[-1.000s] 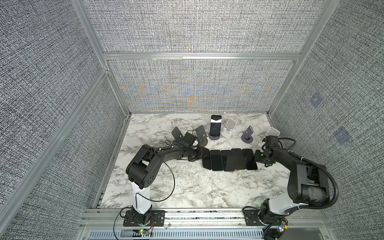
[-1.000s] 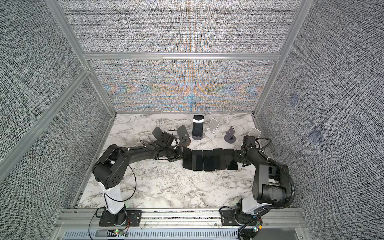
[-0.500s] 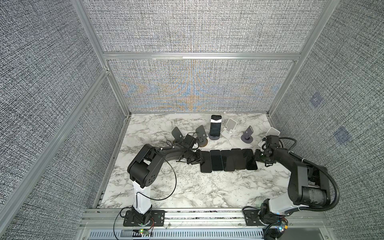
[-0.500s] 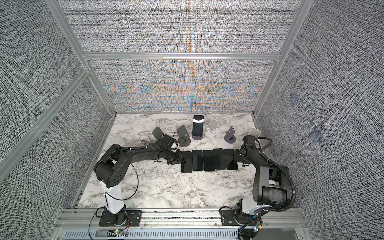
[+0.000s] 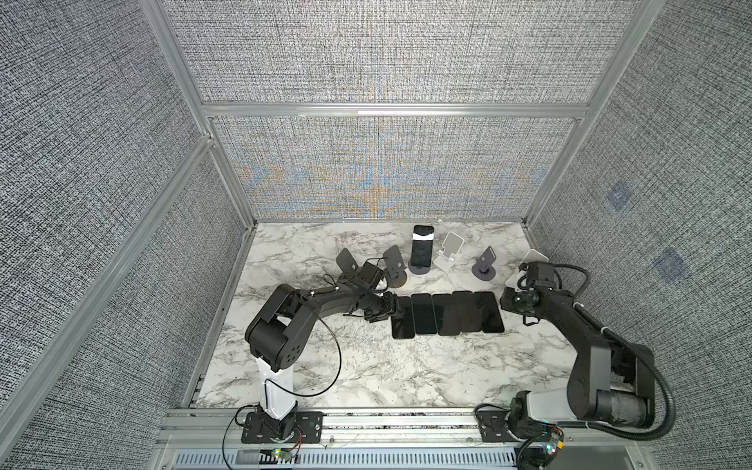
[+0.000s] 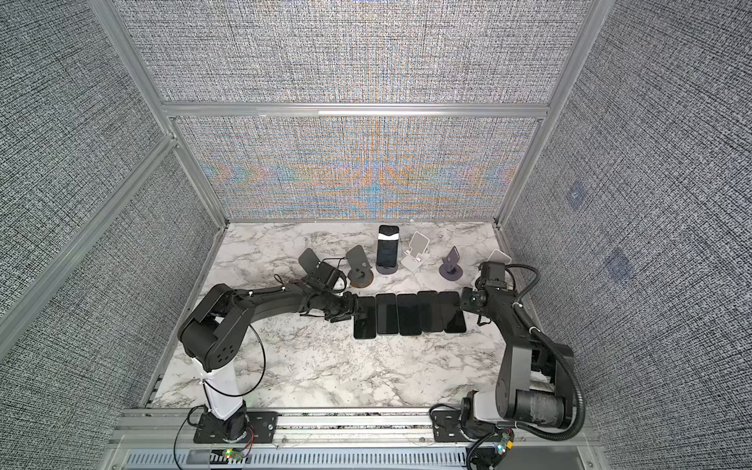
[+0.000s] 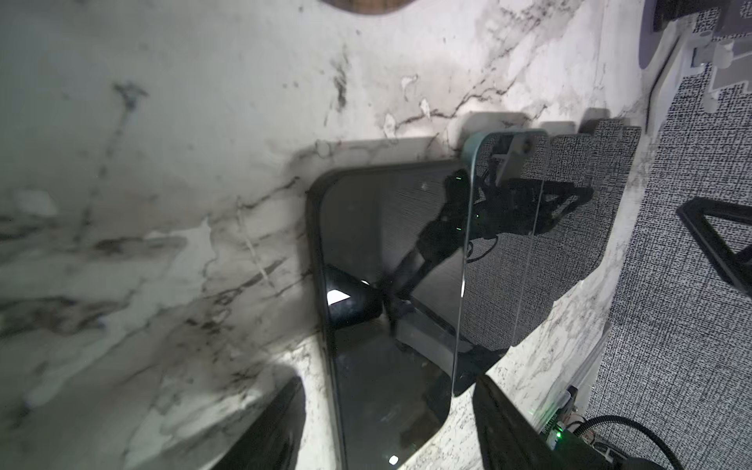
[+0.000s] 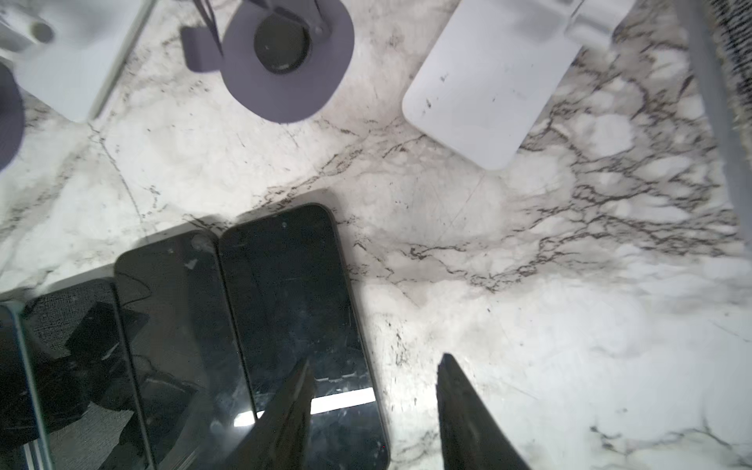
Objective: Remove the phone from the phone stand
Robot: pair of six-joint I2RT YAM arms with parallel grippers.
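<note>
Five phones (image 5: 445,313) lay flat in a row on the desk (image 5: 366,374); a sixth phone (image 5: 422,248) stood upright in its phone stand (image 5: 419,269) at the back, between empty stands (image 5: 447,254). The left end effector (image 7: 388,379) straddled the row's end phone (image 7: 386,285) with jaws apart and clear of its edges; the right end effector (image 8: 374,360) hung parted and empty at the row's other end. The standing phone looked rigid, glass-faced and slick, so its long side edges above the cradle seemed the safest hold, lifted straight up lest the light stand tip.
</note>
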